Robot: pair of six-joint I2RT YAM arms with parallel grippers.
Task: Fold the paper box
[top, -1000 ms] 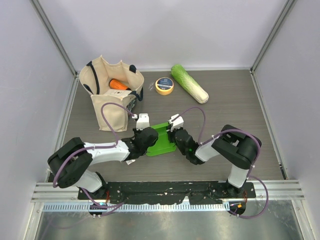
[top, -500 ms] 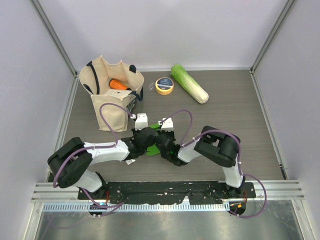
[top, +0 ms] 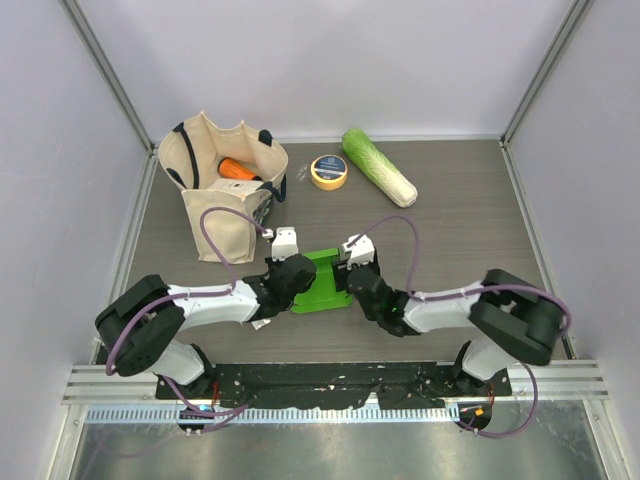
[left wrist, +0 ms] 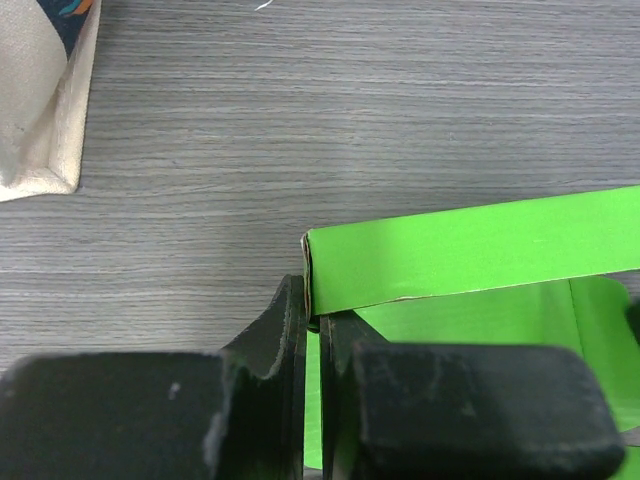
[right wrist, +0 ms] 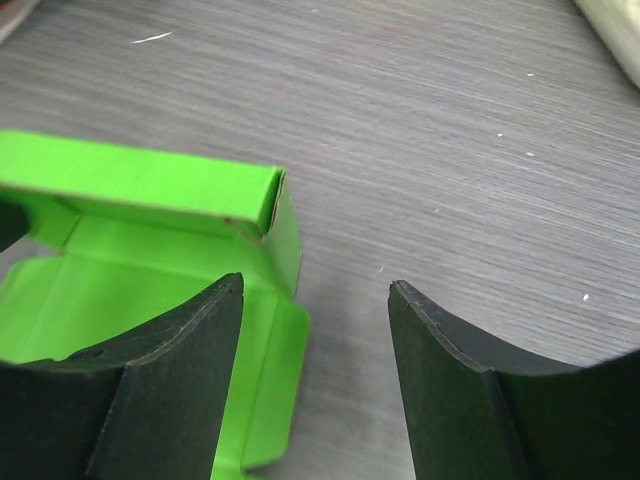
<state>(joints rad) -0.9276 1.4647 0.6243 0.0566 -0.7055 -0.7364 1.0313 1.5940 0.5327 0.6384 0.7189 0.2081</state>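
While the left gripper [left wrist: 312, 312] pinches the near-left corner of a raised wall, its jaws closed tight on the thin card, the paper box [top: 322, 280] sits half-formed on the wooden table [top: 470, 220], directly between the two arms and just ahead of their bases. The right gripper [right wrist: 315, 300] hovers low at the box's opposite end with its jaws spread wide and nothing between them; one finger hangs over the green interior, the other over bare table.

The work appears to be at the wall-raising stage. The far long wall stands upright, folded into a doubled strip, while the base lies flat and a round-cornered side flap at the right end lies open on the table. The next move probably calls for the free gripper to catch that right-hand flap, lift it square against the standing wall and press it in, with the left arm holding its grip so the card does not slide.

The box is bright green, creased and glossy; from these angles it is unclear whether the right corner tab is tucked. A canvas tote bag [top: 222, 190], a tape roll [top: 329, 171] and a cabbage [top: 378, 167] lie well behind.
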